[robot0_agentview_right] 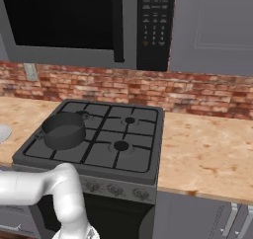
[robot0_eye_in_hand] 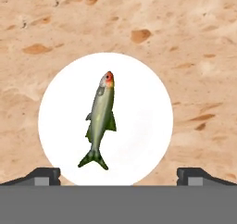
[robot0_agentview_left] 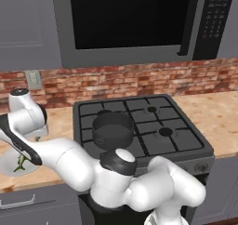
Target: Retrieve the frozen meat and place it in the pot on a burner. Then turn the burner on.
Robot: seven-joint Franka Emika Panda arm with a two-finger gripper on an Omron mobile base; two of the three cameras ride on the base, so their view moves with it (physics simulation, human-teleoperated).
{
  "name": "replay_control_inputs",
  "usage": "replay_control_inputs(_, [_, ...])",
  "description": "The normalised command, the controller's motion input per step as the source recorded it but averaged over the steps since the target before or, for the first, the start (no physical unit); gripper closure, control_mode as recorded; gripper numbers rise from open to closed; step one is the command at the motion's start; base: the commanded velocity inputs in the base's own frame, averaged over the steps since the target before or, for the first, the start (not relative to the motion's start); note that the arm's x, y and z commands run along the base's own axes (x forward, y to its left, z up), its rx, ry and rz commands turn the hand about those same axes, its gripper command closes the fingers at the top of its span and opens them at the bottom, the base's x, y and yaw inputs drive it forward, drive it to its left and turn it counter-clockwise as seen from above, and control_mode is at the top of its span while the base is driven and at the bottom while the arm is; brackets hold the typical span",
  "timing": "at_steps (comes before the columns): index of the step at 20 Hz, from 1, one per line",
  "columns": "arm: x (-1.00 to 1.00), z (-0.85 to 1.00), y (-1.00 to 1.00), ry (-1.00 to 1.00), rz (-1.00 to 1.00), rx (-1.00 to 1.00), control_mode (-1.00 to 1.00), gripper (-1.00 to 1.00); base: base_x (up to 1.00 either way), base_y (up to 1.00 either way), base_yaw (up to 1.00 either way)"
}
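Observation:
The frozen meat (robot0_eye_in_hand: pixel 99 119), a small green-grey fish with a red-marked head, lies on a round white plate (robot0_eye_in_hand: pixel 143 126) on the speckled counter. My gripper (robot0_eye_in_hand: pixel 121 176) hangs straight above it, open, its two dark fingertips (robot0_eye_in_hand: pixel 44 175) standing wide on either side of the plate's near edge and apart from the fish. From the left base, the fish (robot0_agentview_left: pixel 21 162) and plate (robot0_agentview_left: pixel 7 167) sit at the far left under my hand. The dark grey pot (robot0_agentview_left: pixel 113 130) stands empty on the stove's front left burner; the right base shows that pot (robot0_agentview_right: pixel 63 129) too.
The black stove (robot0_agentview_left: pixel 160 122) with several burners sits between two counter stretches. Its knobs (robot0_agentview_right: pixel 116 189) line the front panel. A microwave (robot0_agentview_left: pixel 130 19) hangs above it, before a brick wall. My arm stretches low across the stove's front toward the left.

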Motion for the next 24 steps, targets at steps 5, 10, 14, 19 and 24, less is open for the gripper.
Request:
replay_control_inputs(5, [0.09,-0.10,0.35,0.00,0.03,0.00,-1.00,-1.00,0.00,0.00,0.00])
replay_control_inputs(10, [0.10,-0.21,0.16,0.00,0.01,0.00,-1.00,-1.00,0.00,0.00,0.00])
replay_control_inputs(14, [0.05,-0.32,0.00,0.00,0.00,0.00,-1.00,-1.00,0.00,0.00,0.00])
replay_control_inputs(19, [0.13,-0.48,0.00,0.03,0.00,0.00,-1.00,-1.00,0.00,0.00,0.00])
replay_control_inputs(24, [0.23,-0.42,0.01,0.05,0.00,0.00,-1.00,-1.00,0.00,0.00,0.00])
